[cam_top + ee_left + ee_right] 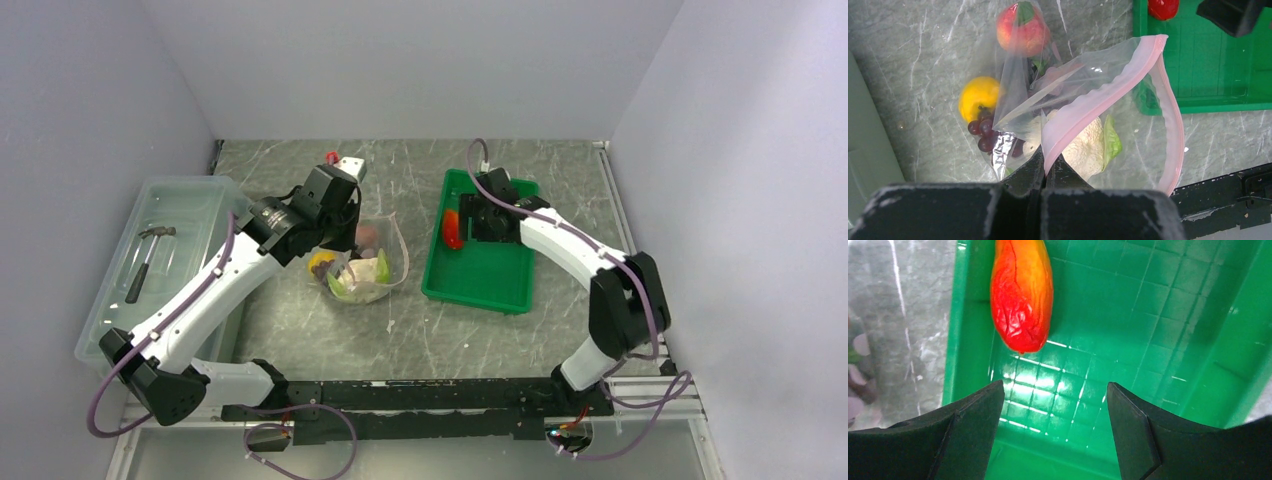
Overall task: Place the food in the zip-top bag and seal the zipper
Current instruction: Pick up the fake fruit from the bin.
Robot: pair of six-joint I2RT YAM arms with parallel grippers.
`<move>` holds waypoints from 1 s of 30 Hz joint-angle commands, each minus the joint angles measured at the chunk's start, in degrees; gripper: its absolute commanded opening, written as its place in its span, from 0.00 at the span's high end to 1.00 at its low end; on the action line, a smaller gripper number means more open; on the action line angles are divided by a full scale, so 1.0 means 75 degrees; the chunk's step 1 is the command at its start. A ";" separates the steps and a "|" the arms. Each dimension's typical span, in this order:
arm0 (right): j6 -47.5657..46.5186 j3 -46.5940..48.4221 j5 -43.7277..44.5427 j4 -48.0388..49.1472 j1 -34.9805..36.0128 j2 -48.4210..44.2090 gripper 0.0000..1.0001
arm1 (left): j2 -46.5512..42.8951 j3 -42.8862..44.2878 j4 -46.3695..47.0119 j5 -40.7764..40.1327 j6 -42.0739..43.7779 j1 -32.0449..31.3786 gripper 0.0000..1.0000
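Our left gripper [1046, 169] pinches the zipper [1098, 97] of the zip-top bag [1133, 145], whose mouth gapes toward the green tray [1198, 75] just beside it. We see the leafy vegetable [1088, 147] through the film, with the grape bunch [982, 135] and orange-yellow fruit [978, 95] on the bag's side away from the tray. Our right gripper [1054, 397] hangs spread inside the tray, the red tomato-like piece [1020, 295] just ahead, by the tray's wall

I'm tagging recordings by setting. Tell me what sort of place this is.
Probably a robotics lab work cell, not a kitchen: plain pale walls box in a marbled grey table, a left arm and right arm are mounted at its near edge, and the grape bunch looks like a plastic toy.
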 commanded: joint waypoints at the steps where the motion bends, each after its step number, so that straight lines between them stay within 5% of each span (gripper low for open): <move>1: 0.0032 0.0631 -0.0385 0.0491 -0.0139 0.0652 0.21 | -0.0255 0.0240 0.0233 0.0045 -0.0072 -0.0002 1.00; 16: 0.0167 0.1023 -0.0613 0.0594 -0.0121 0.1680 0.23 | -0.0445 0.0077 0.0185 -0.0021 -0.0012 0.0009 1.00; 30: 0.0221 0.1181 0.0451 0.0562 0.0532 0.2206 0.25 | -0.0566 -0.0086 0.0175 -0.0013 -0.0094 0.0001 1.00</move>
